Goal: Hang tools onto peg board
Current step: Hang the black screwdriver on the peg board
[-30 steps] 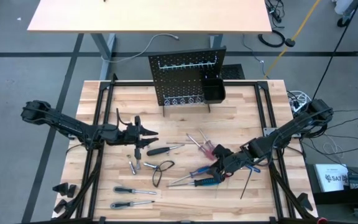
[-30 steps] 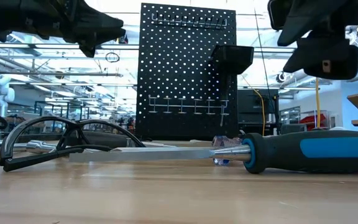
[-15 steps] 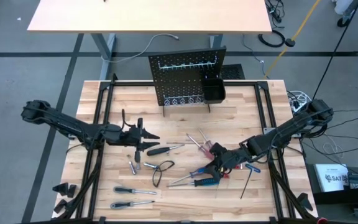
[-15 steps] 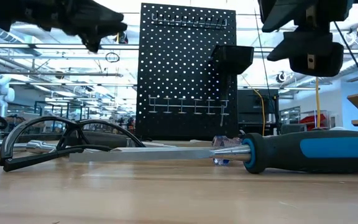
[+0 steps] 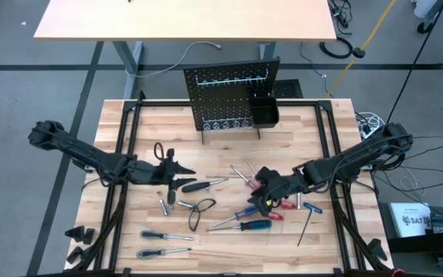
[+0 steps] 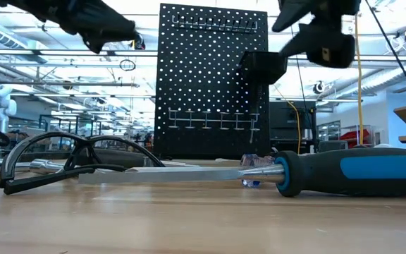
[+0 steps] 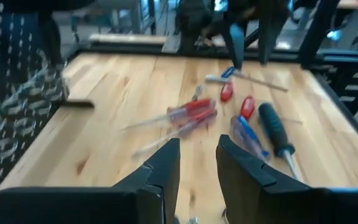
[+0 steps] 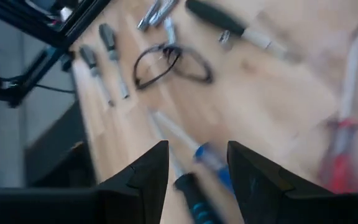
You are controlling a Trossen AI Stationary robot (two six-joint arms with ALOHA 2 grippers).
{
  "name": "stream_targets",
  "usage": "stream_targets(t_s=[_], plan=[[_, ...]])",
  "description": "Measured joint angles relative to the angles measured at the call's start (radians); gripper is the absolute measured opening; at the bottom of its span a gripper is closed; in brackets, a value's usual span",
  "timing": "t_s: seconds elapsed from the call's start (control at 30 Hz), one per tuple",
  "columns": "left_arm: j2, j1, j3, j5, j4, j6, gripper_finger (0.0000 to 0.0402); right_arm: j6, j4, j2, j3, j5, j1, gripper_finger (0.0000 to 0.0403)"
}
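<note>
Your peg board (image 5: 231,98) stood upright at the counter's (image 5: 298,123) far edge. One pair of black safety glasses (image 5: 200,212) and roughly nine screwdrivers (image 5: 246,226) lay scattered mid-counter. Your left end effector (image 5: 177,175) reached in high from the left, fingers parted, empty. Your right end effector (image 5: 254,196) hovered over the red-handled ones, open, empty.

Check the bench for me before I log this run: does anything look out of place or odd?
Nothing is damaged, but the tools all lie scattered on the table, pointing every way, while the peg board hooks hold none. Both the left end effector and right end effector are open and empty.
</note>
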Motion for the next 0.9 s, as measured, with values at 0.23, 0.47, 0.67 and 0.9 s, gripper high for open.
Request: stream_targets(t_s=[0.23, 0.47, 0.67, 0.9], plan=[[0.050, -0.046, 0.001, -0.037, -0.158, -0.180, 0.0107, -0.209, -0.005, 0.000, 0.027, 0.083, -0.005, 0.0155], [0.150, -0.048, 0.001, -0.034, -0.161, -0.224, 0.0107, -0.359, 0.060, 0.018, 0.027, 0.076, 0.036, 0.0155], [0.222, -0.047, 0.001, -0.030, -0.148, -0.216, 0.0107, -0.307, -0.036, 0.048, 0.027, 0.121, 0.116, 0.0155], [0.288, -0.045, 0.000, -0.029, -0.106, -0.117, 0.0107, -0.251, -0.065, 0.109, 0.026, 0.234, 0.180, 0.0155]])
